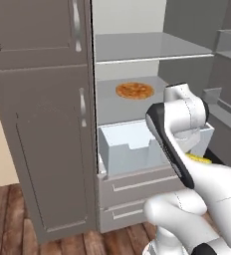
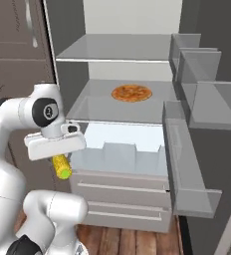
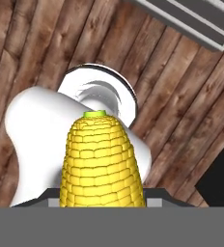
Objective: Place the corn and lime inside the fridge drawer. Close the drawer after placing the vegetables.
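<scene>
Hand view: corn [image 3: 102,161] sits clamped between the jaws, greenish tip pointing away from the camera, wood plank floor [image 3: 32,43] behind it. A grey drawer edge crosses the top right corner of that view.

Right base view gives the outside picture: gripper [image 2: 60,160] hangs below the white hand, corn [image 2: 61,166] sticking down out of it, just left of the fridge drawer's [image 2: 120,152] front left corner and outside the bin. The drawer is pulled out, notched front wall visible, and what shows of its inside looks bare. Below it are two flat-fronted drawers [image 2: 120,191] with bar handles. A pizza [image 2: 131,92] lies on the glass shelf above, near the middle. Door bins [image 2: 194,64] stand open on the right.

Left base view: the arm's forearm covers the drawer's [image 1: 125,147] right half, so the grip itself is hidden; only a sliver of corn [image 1: 199,159] shows at the wrist. This view adds the taupe cabinet [image 1: 43,124] left of the fridge [image 1: 137,50]. Pizza [image 1: 134,90] is on the same shelf.

Arm pose: elbow folded high, forearm angled down, hand pointing at the floor.

Lime not seen in any frame.
</scene>
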Motion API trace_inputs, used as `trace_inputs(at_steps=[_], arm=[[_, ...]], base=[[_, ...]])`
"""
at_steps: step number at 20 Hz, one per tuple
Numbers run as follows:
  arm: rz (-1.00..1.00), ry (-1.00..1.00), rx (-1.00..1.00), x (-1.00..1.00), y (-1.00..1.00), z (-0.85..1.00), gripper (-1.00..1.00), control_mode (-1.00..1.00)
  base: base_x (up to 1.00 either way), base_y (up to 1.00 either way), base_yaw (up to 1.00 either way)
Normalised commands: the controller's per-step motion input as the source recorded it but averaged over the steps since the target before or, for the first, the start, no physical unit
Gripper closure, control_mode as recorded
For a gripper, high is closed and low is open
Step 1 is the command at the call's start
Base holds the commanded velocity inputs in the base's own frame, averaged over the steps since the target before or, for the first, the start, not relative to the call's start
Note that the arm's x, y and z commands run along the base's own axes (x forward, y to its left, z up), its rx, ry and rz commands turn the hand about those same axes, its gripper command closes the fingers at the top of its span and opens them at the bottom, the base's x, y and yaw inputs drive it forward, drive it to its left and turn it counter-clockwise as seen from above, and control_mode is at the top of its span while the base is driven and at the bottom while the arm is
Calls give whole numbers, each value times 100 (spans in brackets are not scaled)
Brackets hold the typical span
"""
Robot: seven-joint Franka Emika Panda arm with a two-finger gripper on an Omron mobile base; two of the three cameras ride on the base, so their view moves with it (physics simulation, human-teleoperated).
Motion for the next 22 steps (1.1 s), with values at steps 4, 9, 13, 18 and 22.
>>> trace_inputs(at_steps=[4, 9, 13, 18, 22], arm=[[0, 0, 0, 0, 0, 0, 100, 100], [0, 0, 0, 0, 0, 0, 100, 100], [0, 0, 0, 0, 0, 0, 100, 100], [14, -1, 4, 7, -24, 5, 100, -100], [32, 0, 0, 86, -25, 0, 100, -100]], base=[[82, -1, 25], [52, -11, 7], [1, -13, 2], [0, -3, 1], [0, 0, 0]])
